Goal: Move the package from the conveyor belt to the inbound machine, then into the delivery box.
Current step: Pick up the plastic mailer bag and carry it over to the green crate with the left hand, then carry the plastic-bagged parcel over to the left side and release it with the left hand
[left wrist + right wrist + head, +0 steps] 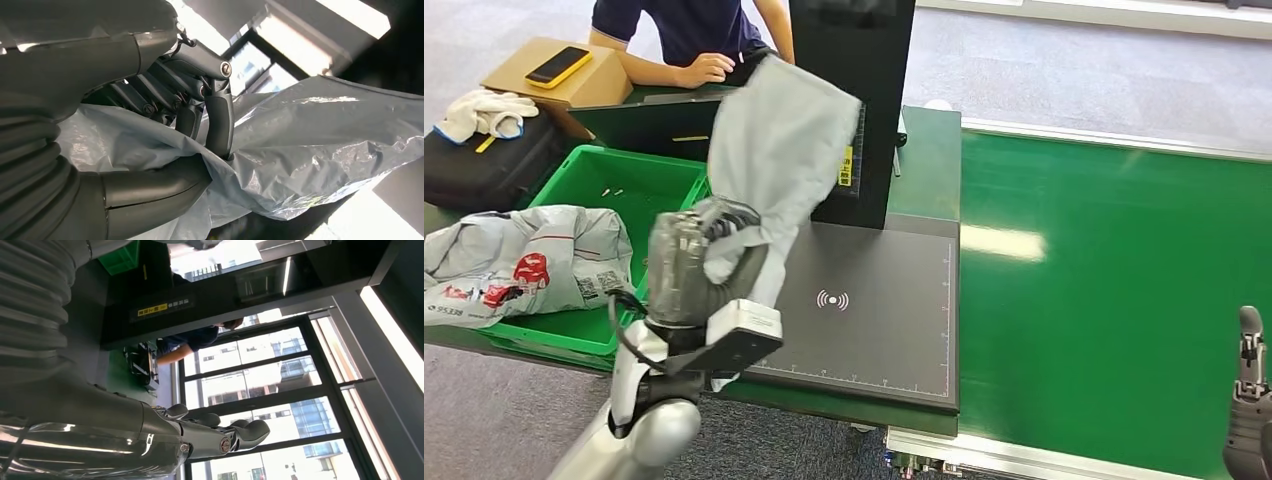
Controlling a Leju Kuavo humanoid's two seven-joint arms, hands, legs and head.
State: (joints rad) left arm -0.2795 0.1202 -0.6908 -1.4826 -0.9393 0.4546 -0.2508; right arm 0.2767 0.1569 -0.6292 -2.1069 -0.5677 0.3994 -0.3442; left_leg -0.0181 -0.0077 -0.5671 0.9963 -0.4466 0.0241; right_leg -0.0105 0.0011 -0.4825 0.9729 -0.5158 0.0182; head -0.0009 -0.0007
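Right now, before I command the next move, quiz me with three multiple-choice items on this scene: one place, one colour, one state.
1. Where is the grey package?
A. flat on the conveyor belt
B. lifted over the left edge of the black scan pad
C. inside the green bin

2. What colour is the conveyor belt?
A. green
B. blue
C. black

3. What is the left robot hand doing?
A. hanging with nothing in it
B. pressing the scan pad
C. gripping the package

Answers:
1 B: the head view shows it held up above the black scan pad.
2 A: the belt is glossy green.
3 C: the left wrist view shows the fingers clamped into the plastic.
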